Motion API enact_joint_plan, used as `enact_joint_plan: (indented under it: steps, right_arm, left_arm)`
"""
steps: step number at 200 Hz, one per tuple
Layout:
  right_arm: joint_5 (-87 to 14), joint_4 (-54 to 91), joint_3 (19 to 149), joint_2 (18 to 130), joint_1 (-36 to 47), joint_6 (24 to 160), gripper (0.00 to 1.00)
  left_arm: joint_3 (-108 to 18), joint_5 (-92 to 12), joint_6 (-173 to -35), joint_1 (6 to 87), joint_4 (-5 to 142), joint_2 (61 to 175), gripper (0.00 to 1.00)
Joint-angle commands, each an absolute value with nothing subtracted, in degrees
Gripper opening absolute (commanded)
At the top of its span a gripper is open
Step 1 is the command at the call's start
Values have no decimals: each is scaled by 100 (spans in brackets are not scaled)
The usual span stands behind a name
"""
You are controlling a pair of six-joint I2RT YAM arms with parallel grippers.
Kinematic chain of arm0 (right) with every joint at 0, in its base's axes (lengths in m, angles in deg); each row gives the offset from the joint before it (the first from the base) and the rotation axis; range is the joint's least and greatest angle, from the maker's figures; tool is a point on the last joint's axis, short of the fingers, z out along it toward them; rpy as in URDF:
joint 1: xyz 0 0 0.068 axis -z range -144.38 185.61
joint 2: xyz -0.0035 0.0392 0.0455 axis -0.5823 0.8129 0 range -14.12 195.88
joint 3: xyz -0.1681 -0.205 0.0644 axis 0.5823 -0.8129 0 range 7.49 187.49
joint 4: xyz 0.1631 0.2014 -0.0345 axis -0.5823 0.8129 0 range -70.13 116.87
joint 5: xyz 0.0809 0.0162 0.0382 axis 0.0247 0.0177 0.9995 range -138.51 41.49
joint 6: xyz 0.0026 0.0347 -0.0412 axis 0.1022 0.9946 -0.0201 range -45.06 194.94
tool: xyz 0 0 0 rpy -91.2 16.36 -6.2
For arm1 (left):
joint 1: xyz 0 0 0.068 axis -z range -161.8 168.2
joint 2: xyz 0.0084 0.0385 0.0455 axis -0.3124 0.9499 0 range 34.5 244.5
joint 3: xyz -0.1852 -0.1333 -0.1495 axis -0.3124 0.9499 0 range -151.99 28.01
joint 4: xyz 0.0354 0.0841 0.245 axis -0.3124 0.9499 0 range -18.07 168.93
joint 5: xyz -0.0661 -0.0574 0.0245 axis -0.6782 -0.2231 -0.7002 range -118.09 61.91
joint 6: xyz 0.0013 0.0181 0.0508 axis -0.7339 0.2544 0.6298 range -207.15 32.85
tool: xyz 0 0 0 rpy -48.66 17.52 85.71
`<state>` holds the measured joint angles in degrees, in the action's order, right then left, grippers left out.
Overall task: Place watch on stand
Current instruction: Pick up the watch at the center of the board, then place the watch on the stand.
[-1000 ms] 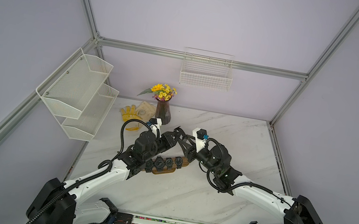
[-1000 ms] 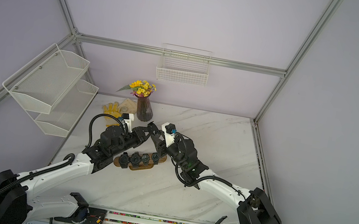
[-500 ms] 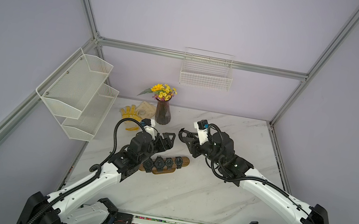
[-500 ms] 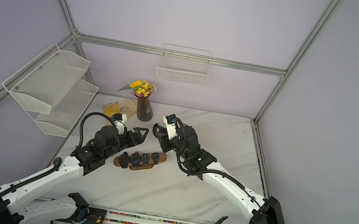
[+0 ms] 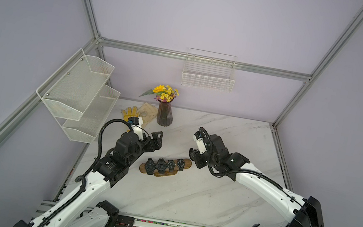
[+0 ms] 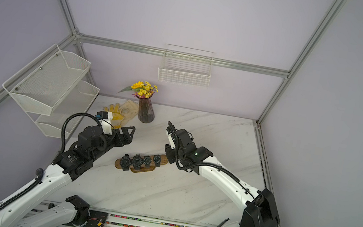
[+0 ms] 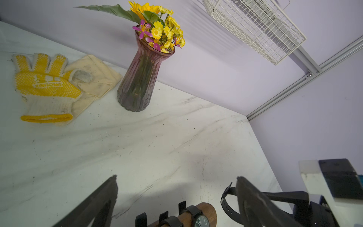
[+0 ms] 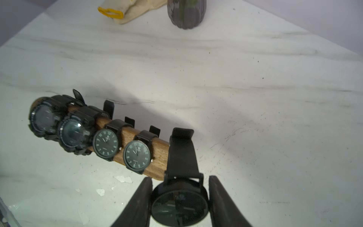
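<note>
**Left gripper lets go; right gripper alone carries the fifth watch at the stand's right end**

Nearest the rail there is only marble-look tabletop (image 5: 186, 195). Mid-table sits the stand (image 5: 188, 163), a wooden bar on an oval base. Four watches (image 8: 106, 142) are already strapped on it: two chunky sport ones at the left, two round analogue ones further right. The right end is bare.

Change: a second ago both grippers were bunched over the stand, and now they are apart. The left gripper (image 7: 176, 177) has sprung wide. Its jaws are released and empty, and it has pulled back a little, still high over the stand's left end. The right gripper (image 8: 179, 178) is as before, jaws clenched on the round case of the watch (image 8: 179, 202). The watch is dial up, just off the bar's right end, strap reaching toward it. Can't tell if it touches.

My read: the two-arm help is over, and seating the watch on the bare end is left to the right arm. It is not placed yet.

Far side: a yellow-dotted glove (image 7: 45, 82) on a cream cloth (image 7: 98, 78), and a ribbed purple vase (image 7: 139, 78) of yellow flowers. A wire basket (image 5: 208, 78) hangs on the far wall and a mesh shelf (image 5: 78, 91) on the left wall.

Writing: the analogue dials carry numerals 1–12, but their logos are too small to read. The glove's palm lettering is unreadable.
</note>
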<state>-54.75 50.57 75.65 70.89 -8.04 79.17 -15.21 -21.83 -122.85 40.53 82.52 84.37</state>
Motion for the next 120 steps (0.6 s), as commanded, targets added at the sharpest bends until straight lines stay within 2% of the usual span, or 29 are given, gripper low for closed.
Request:
enact_joint_plan:
  steps: [1,120]
  right_arm:
    - [-5589,5393,7662,7171,-738,7925,34]
    - [-5359,5188,7652,7827,-673,7819,33]
  left_arm:
    - [-1515,-2199,-11989,3975,8238,8300,94]
    - [-1375,-2221,-12000,3867,8213,8207,94]
